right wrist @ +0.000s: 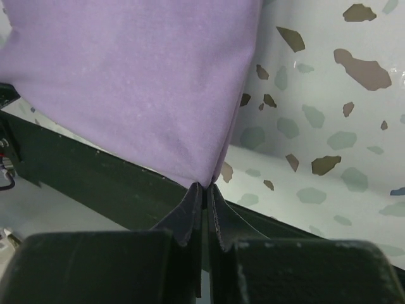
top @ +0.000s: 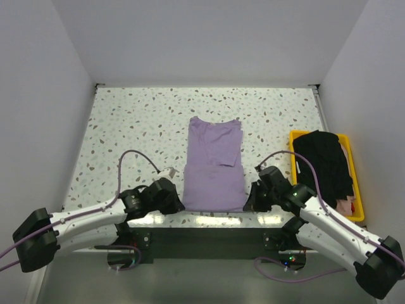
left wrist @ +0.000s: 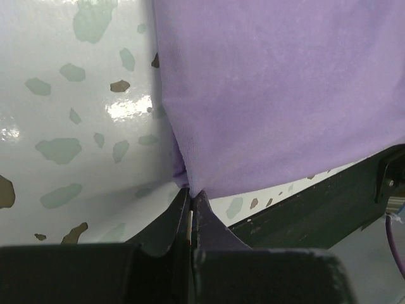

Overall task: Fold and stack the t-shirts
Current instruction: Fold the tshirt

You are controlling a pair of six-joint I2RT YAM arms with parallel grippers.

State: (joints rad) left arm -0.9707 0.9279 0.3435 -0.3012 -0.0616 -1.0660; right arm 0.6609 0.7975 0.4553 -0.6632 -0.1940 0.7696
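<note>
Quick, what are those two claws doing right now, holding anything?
Left gripper: closed, pinching the near left corner of the lavender t-shirt.
Right gripper: closed, pinching the same shirt's near right corner.

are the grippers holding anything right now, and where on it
Both hold the lavender t-shirt: the left gripper is pinched on its near left corner, the right gripper on its near right corner.
</note>
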